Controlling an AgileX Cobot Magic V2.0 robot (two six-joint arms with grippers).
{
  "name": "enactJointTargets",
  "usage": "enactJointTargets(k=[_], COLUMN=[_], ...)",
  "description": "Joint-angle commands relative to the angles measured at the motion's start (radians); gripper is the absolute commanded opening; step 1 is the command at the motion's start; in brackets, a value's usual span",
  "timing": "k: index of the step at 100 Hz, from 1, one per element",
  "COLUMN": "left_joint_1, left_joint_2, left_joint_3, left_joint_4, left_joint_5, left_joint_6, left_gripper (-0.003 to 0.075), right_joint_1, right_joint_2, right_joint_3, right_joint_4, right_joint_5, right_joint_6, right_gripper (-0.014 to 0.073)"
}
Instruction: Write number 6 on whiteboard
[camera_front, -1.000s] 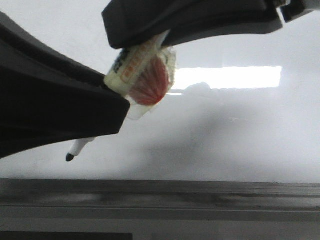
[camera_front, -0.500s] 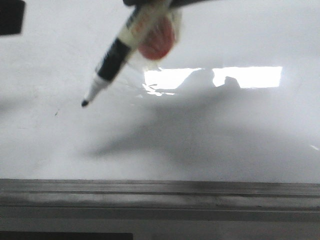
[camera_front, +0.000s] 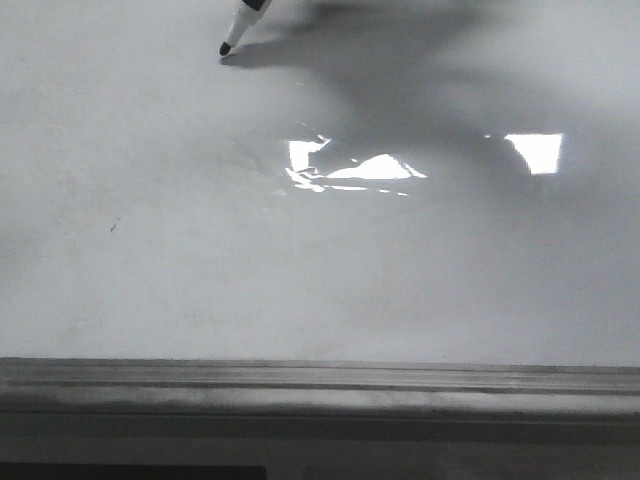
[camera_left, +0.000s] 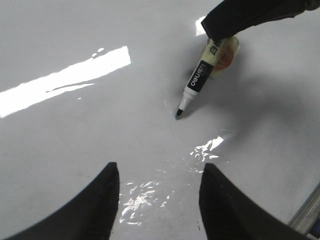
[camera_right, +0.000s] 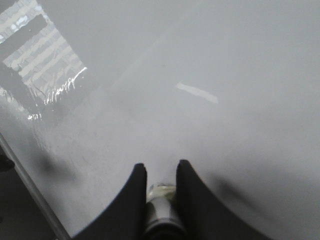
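The whiteboard (camera_front: 330, 280) fills the front view as a glossy white-grey surface. The number 6 is out of view; I see no stroke on the board. A black-and-white marker (camera_left: 197, 82) is clamped in my right gripper (camera_right: 160, 165), whose fingers are shut on its barrel (camera_right: 161, 205). The marker's tip (camera_front: 226, 47) sits at the far part of the board, meeting its own shadow; contact cannot be told. My left gripper (camera_left: 159, 170) hovers open over the board, short of the tip (camera_left: 178, 114), with nothing between its fingers.
A grey metal edge rail (camera_front: 320, 385) runs along the board's near side and also shows as a rail (camera_left: 307, 215) in the left wrist view. A small dark speck (camera_front: 113, 227) lies left of centre. Bright light reflections (camera_front: 345, 168) break the surface.
The marker has travelled away from the camera towards the board's far side. The right gripper has left the front view, and only the pen's tip shows there.
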Motion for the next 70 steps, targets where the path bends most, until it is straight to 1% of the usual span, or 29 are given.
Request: enactJointTargets(k=[1,12,24,29,34,48,70], left_joint_1=[0.003,0.003,0.003,0.003,0.003,0.003,0.003], left_joint_2=[0.001,0.001,-0.001,-0.001,-0.001,-0.001,-0.001], left_joint_3=[-0.035,-0.035,-0.035,-0.035,-0.035,-0.035,-0.035], left_joint_4=[-0.010,-0.010,-0.010,-0.010,-0.010,-0.010,-0.010], left_joint_5=[-0.065,-0.065,-0.065,-0.065,-0.065,-0.065,-0.065], left_joint_6=[-0.009,-0.009,-0.009,-0.009,-0.009,-0.009,-0.009], left_gripper=[0.0336,0.0336,0.0336,0.0336,0.0336,0.0336,0.0336], right_joint_1=[-0.005,0.055,0.130,0.131,0.109,0.057,0.105], right_joint_2=[0.005,0.063,0.094,0.077,0.050,-0.017,0.071], right_joint_3=[-0.034,0.016,0.092,0.106,0.108,0.079,0.039], right_joint_4=[0.002,0.003,0.003,0.003,-0.006,-0.008,-0.008], right_joint_5=[-0.058,-0.034,-0.043,-0.034,-0.018,-0.033,-0.028], right_joint_6=[-0.011,-0.011,-0.011,-0.011,-0.011,-0.011,-0.011], right_gripper=[-0.0064,-0.0064,-0.0064,-0.0064,-0.0062,-0.0061,-0.0061])
